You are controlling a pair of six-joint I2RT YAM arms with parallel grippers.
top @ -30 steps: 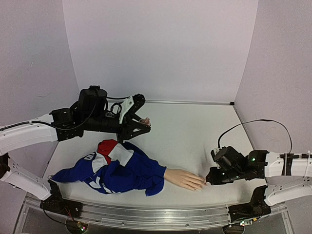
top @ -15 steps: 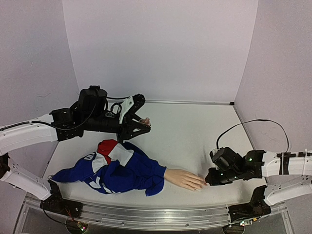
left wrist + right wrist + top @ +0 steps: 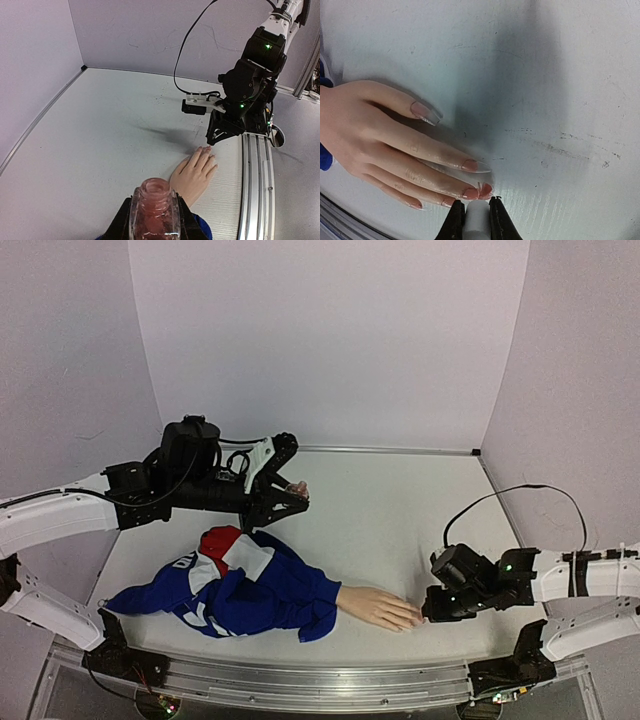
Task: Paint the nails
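Observation:
The beige mannequin hand (image 3: pixel 378 607) lies palm down near the table's front edge, its arm in a blue sleeve (image 3: pixel 250 590). Its nails (image 3: pixel 470 165) are long and pale, some with reddish polish at the base. My right gripper (image 3: pixel 477 206) is shut on a white brush handle (image 3: pixel 478 225). The brush tip rests on the middle finger's nail (image 3: pixel 485 190), which is wet with red. Above the table's back left, my left gripper (image 3: pixel 154 222) is shut on the open pinkish polish bottle (image 3: pixel 154 200). In the top view the right gripper (image 3: pixel 430 610) sits right at the fingertips.
An aluminium rail (image 3: pixel 320 680) runs along the near edge, just in front of the hand. Lilac walls close off the back and both sides. A black cable (image 3: pixel 520 495) loops above the right arm. The table (image 3: pixel 400 510) between the two arms is bare and grey.
The right gripper has crept slightly left toward the fingertips. The left arm and bottle have not moved.

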